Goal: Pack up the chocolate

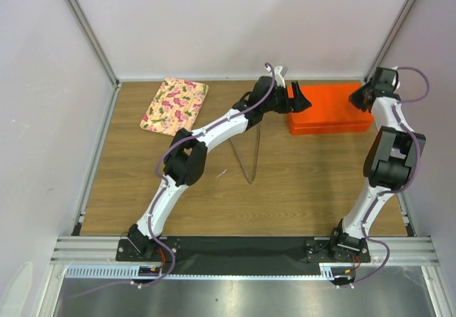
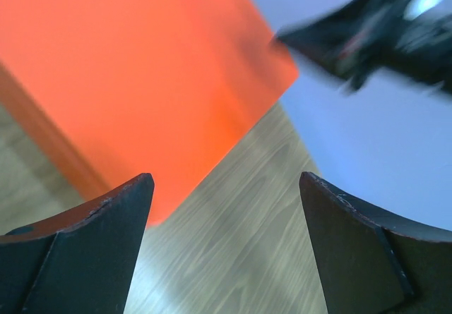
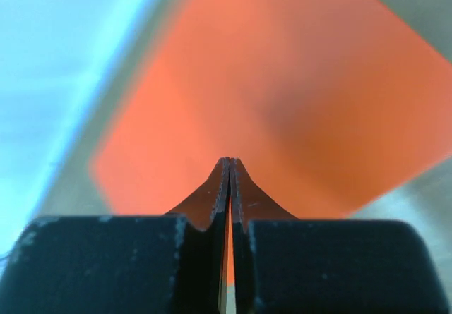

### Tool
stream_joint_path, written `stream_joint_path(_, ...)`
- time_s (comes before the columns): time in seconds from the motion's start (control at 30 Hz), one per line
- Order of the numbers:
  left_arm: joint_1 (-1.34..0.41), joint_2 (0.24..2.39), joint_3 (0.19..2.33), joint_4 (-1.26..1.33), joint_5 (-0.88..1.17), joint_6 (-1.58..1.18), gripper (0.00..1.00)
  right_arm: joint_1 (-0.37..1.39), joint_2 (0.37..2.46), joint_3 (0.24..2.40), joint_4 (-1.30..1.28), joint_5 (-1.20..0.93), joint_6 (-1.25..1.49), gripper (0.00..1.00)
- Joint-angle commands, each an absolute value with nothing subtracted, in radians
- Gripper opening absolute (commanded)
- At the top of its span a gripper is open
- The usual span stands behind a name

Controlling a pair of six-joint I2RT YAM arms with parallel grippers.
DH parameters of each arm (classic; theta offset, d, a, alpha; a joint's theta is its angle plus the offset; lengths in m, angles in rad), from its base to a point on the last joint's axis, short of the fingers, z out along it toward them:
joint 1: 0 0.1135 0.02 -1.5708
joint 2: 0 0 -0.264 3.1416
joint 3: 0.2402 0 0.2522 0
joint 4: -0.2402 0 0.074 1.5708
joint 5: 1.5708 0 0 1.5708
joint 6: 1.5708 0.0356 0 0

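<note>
Fingers of left gripper (image 2: 226,187) wide apart, holding nothing, by orange box (image 1: 330,109). Right gripper (image 3: 229,164) pinched tight together over box.

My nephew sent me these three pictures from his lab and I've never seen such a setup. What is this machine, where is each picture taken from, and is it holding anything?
These are two white robot arms bolted at the near edge of a wooden table. The wide picture looks down from above and behind them. The other two come from small cameras on each wrist, looking along that arm's own claw.

On the table lie an orange box, closed, and a flowered tray, with a thin V-shaped thing near the middle.

The left claw is open and empty beside the box's left end. The right claw is shut, with nothing visible between its fingers, above the box's right end. No chocolate is in view.
</note>
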State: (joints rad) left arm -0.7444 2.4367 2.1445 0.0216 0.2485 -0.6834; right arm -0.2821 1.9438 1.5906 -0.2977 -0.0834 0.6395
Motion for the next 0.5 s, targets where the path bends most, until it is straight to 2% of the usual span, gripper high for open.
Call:
stream_joint_path(0.0, -0.738, 2.465, 2.178, 0.089, 0.273, -0.707, 0.91, -0.325, 2.034, 1.556, -0.474, -0.07, 0.614, 0.0)
stream_joint_path(0.2, -0.744, 2.496, 2.168, 0.098, 0.299, -0.707, 0.91, -0.359, 1.973, 1.384, -0.428, -0.051, 0.626, 0.0)
stream_joint_path(0.47, -0.744, 2.5, 2.174, 0.069, 0.284, -0.69, 0.91, -0.351, 1.957, 1.446, -0.422, -0.071, 0.63, 0.0)
